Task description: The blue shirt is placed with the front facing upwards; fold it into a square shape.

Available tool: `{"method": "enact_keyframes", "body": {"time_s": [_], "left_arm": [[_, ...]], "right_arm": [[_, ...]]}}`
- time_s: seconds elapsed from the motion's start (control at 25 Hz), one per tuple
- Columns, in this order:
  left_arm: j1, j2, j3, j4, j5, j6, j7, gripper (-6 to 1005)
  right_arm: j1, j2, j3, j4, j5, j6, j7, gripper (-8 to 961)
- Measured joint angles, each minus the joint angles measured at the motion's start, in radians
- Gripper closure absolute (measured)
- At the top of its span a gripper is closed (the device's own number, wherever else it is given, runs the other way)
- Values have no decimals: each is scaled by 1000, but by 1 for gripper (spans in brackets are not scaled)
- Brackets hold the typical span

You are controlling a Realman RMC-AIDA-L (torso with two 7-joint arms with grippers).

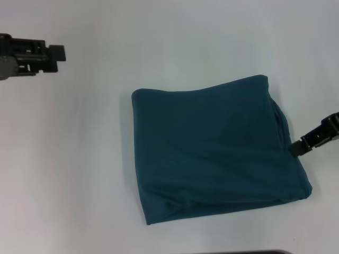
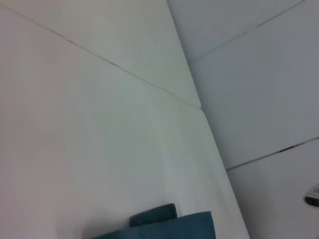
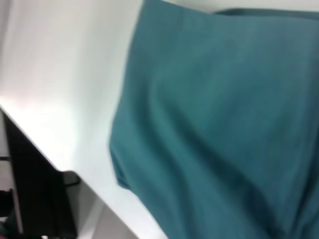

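Shirt folded: the blue shirt [image 1: 214, 151] lies on the white counter [image 1: 79, 159] as a rough, slightly skewed square, centred a little toward 4 o'clock in the head view, no lettering or collar showing. Its edge toward 3 o'clock bulges with loose layers, and the edge toward 6 o'clock is rolled and thick, not crisp. Your right gripper [image 1: 294, 148] sits at 3 o'clock, its tip overlapping that bulging edge as seen from above; you cannot tell whether it touches the cloth, nor whether its fingers are spread or pinching cloth. Your left gripper [image 1: 57, 53] hangs at 10 o'clock, well apart from the cloth; its fingers cannot be read either. Judgement: folding looks essentially done, and the step in hand is moving the right gripper over the cloth. If you want a truer square, press the bulge inward toward 9 o'clock without lifting it. Leave the left arm parked unless the corner at 11 o'clock needs pinning. Risk: a snagged hem unrolls the stack.
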Motion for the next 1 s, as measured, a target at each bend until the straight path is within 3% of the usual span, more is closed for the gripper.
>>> {"method": "enact_keyframes", "body": {"time_s": [0.32,1.0], "left_arm": [[-1,9,-27,2,5,-1,-1,492],[5,4,-26,3,4,5,0,491]], "right_arm": [[0,-4,-14,55,42,-5,-35,639],[24,39,-107,123,-18,127,16,637]]}}
